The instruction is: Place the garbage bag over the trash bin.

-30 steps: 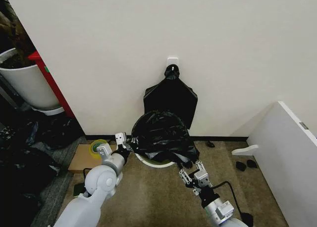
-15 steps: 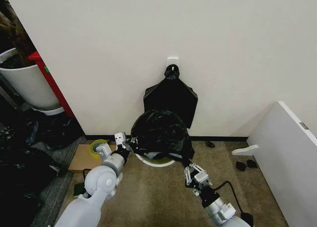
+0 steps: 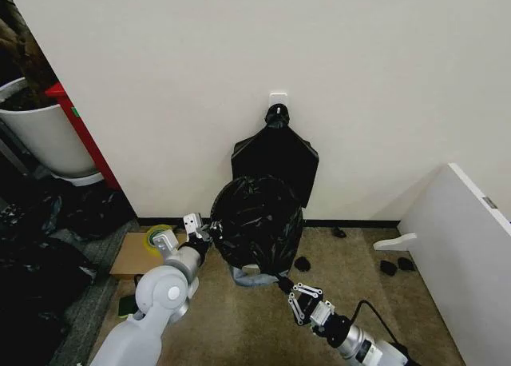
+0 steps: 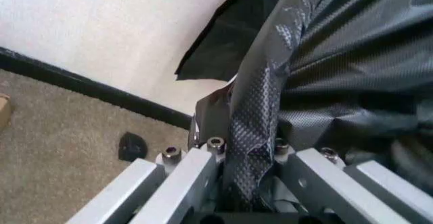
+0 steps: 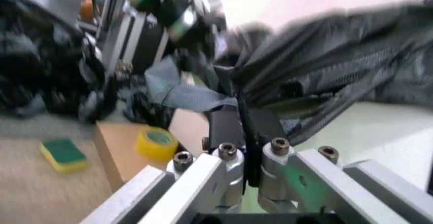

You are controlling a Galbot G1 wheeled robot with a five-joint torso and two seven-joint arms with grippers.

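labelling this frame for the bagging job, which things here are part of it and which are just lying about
Part of the job:
- garbage bag, pinched by both end effectors
- trash bin, mostly covered by the bag
- left end effector
- right end effector

Just lying about:
- flat black bag on the wall
- yellow tape roll
- cardboard box
- green sponge
- white planter pot

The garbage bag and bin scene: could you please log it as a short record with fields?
garbage bag: black, crinkled, draped over the trash bin
trash bin: only a pale strip shows below the bag
left pincer: shut on the bag's left edge
right pincer: shut on a stretched strand of the bag, low on the right
backdrop: flat black bag against the wall
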